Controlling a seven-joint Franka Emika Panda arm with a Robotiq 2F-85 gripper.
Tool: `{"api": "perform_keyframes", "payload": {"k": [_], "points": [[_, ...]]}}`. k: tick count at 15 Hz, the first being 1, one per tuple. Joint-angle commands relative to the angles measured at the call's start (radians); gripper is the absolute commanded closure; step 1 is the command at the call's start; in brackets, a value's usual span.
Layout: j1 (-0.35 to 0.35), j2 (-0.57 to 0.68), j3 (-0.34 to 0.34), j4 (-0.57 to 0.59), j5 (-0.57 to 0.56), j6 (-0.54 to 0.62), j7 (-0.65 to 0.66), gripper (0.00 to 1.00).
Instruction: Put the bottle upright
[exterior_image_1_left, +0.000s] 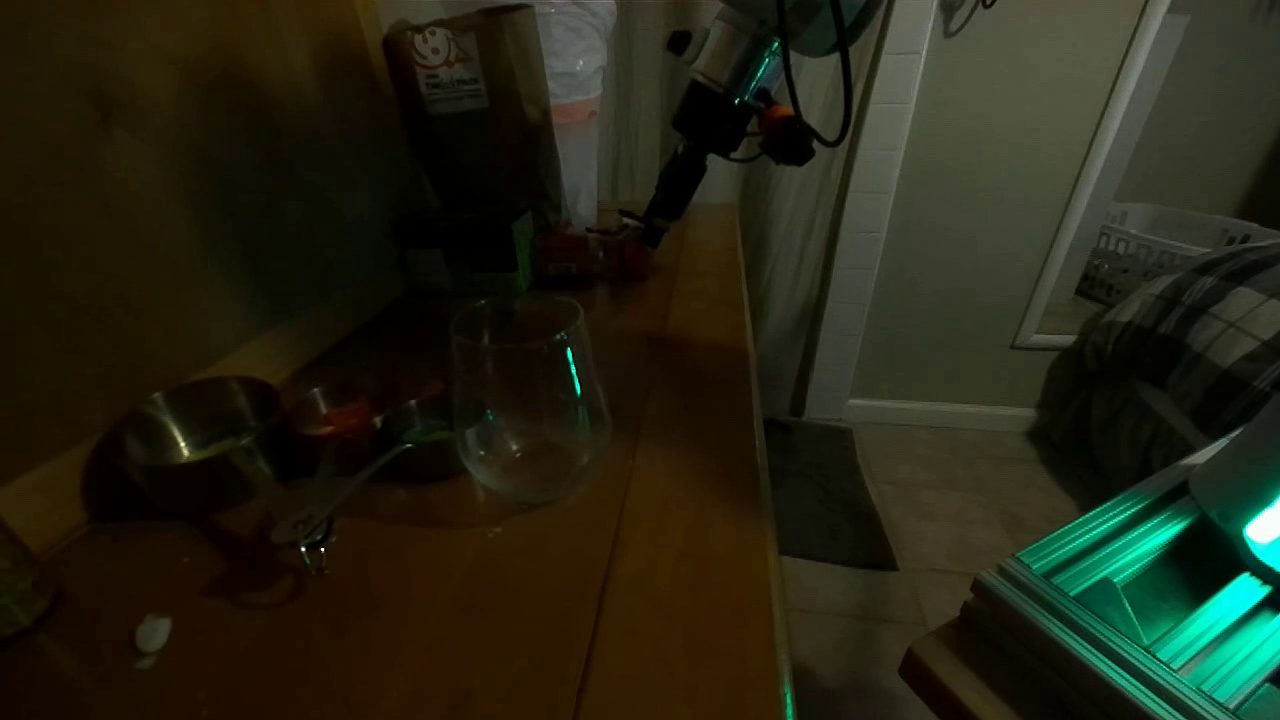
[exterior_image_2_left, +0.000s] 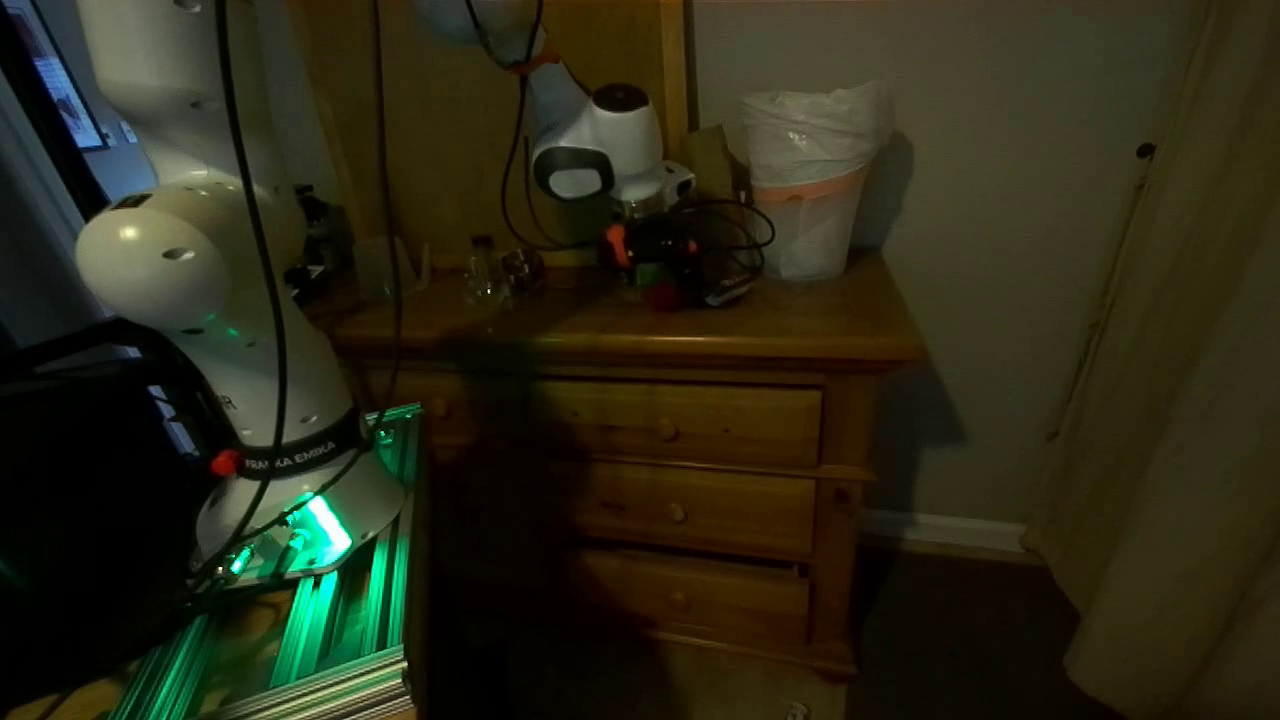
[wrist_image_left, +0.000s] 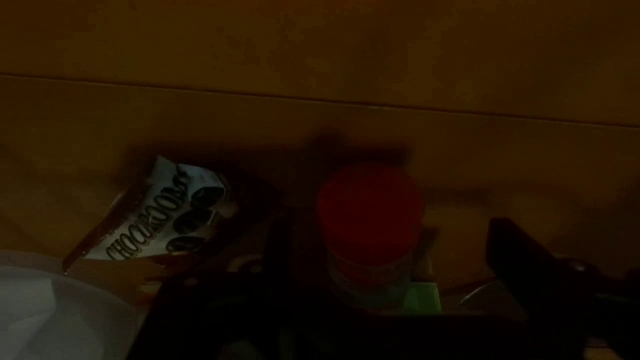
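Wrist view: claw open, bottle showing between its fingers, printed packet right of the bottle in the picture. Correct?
One slip: the wrist view shows the printed packet left of the bottle, not right. The rest holds: the claw is open, with the bottle showing between its fingers.

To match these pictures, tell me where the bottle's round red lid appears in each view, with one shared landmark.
In an exterior view: the round red lid is dim, just above centre.
In an exterior view: the lid is slightly above centre.
Wrist view: the lid is right of centre, slightly low.
Shared landmark: the translucent, white-lined bin, cut off at the wrist view's lower left.
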Motion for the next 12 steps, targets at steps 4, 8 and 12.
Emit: {"api": "perform_keyframes", "payload": {"k": [4, 8, 12], "points": [[-0.063, 0.050, 0.068, 0.030, 0.167, 0.063, -0.191, 0.00], [-0.082, 0.066, 0.088, 0.041, 0.226, 0.063, -0.254, 0.34], [-0.093, 0.078, 0.100, 0.050, 0.272, 0.063, -0.297, 0.13]]}}
